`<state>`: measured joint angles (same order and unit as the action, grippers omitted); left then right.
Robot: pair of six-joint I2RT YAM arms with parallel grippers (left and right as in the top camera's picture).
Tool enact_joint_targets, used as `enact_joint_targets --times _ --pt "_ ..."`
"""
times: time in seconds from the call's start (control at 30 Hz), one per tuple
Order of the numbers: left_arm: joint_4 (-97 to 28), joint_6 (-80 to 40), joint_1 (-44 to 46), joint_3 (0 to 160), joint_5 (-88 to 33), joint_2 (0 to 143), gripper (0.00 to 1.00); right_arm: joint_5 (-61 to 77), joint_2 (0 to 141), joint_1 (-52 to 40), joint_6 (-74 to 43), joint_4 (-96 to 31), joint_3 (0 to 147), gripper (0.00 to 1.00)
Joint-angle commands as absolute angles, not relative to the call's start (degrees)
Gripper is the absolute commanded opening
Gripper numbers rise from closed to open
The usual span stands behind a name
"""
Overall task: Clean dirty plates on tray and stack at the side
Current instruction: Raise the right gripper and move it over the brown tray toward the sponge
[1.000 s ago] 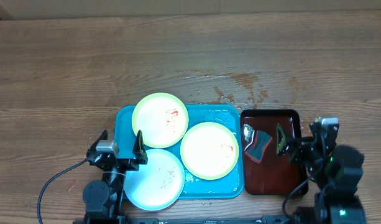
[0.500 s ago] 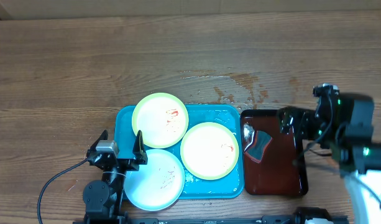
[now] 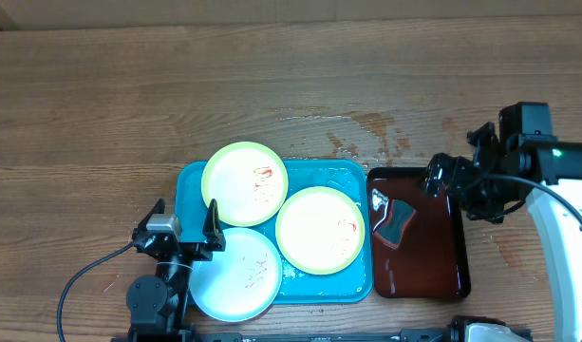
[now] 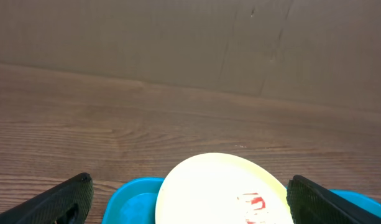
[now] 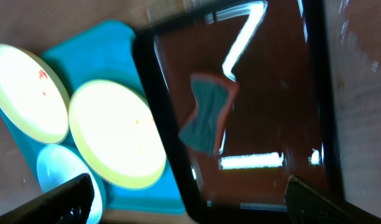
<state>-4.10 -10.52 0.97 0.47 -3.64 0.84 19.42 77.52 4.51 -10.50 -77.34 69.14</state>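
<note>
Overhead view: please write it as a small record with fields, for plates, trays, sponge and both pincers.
turquoise tray: carries three plates
far yellow-green plate: red smears, overhangs tray rim
right yellow-green plate: red smear, within tray
blue-white plate: faint red smears, overhangs near rim
dark red tray: right of turquoise tray
sponge: lies in dark red tray
left pincer: open, empty, beside blue-white plate
right pincer: open, empty, over dark red tray's far corner

Within 1 second, the right gripper [image 3: 441, 178] has been turned almost on the spot at the middle right of the overhead frame. It is now seen at the upper right corner of the dark red tray [image 3: 419, 266].
</note>
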Motion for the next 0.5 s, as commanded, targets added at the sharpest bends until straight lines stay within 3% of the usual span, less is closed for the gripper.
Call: enact_joint_targets --times 0.0,0.47 --pt "-4.2 -10.1 0.6 0.3 -4.0 0.3 0.99 19.8 78.9 4.6 -10.1 -78.3 70.7 1.0" --pt "-4.2 -10.1 0.6 0.3 -4.0 0.3 1.0 16.8 79.2 4.6 -8.8 -75.5 70.7 1.0"
